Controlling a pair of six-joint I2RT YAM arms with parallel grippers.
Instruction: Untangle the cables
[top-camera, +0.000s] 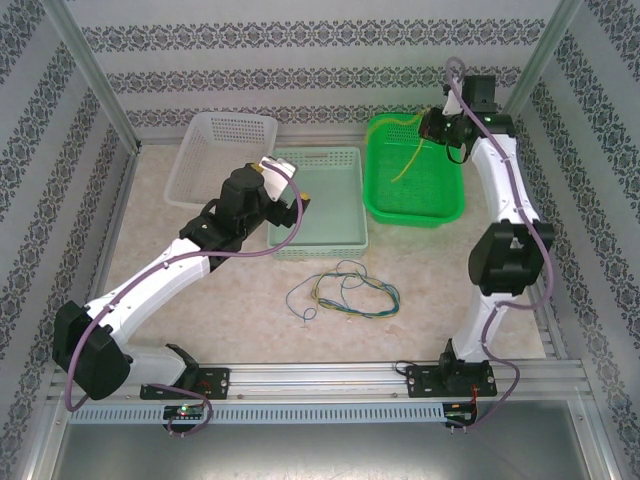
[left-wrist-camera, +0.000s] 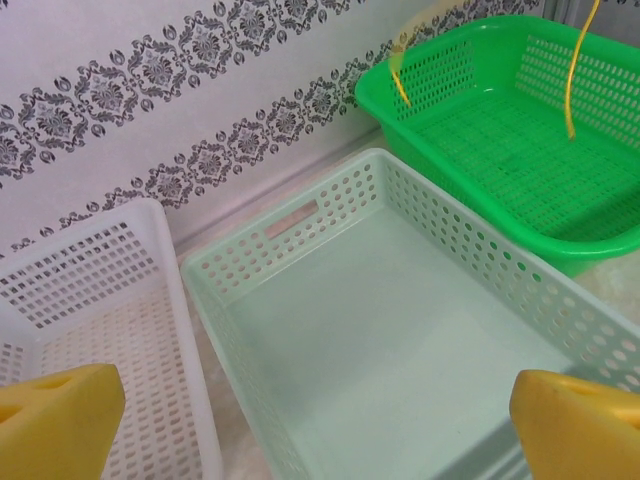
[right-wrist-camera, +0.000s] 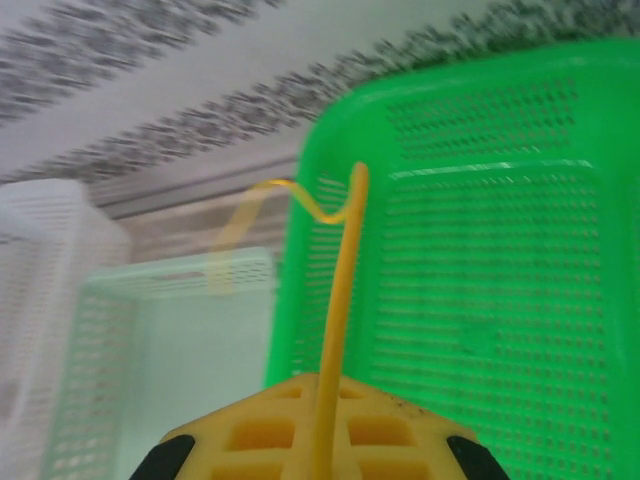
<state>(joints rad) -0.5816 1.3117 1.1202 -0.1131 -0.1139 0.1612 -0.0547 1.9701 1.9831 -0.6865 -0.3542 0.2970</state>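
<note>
Patterned wallpaper closes in a pale marbled desk (top-camera: 430, 270); along its far side, across the upper part of the top view, stand a white basket (top-camera: 215, 150), a mint basket (top-camera: 330, 215) and a green basket (top-camera: 440, 205), left to right.

At the upper right, the right gripper (right-wrist-camera: 320, 425) hangs over the green basket with its fingers pressed together on a yellow cable (right-wrist-camera: 340, 300); the cable runs from the pinch down into that basket, long axis close to vertical, and its lower end dangles in the air above the basket floor.

The left gripper (left-wrist-camera: 318, 420) is spread wide and holds nothing; it hovers above the mint basket, its yellow pads (left-wrist-camera: 60, 425) far apart.

The rest of the cables (top-camera: 345, 292) lie in a loose tangle of blue, yellow and dark green loops on the bare desk at lower centre of the top view, just below the mint basket and between the two arms; the heap's long axis runs roughly left to right.

From the left gripper the tangle lies down-frame and a little to the right; that arm looks the nearer and is free, so I judge the next pick falls to it, reaching back toward the bases and down onto a single strand at the heap's edge.
</note>
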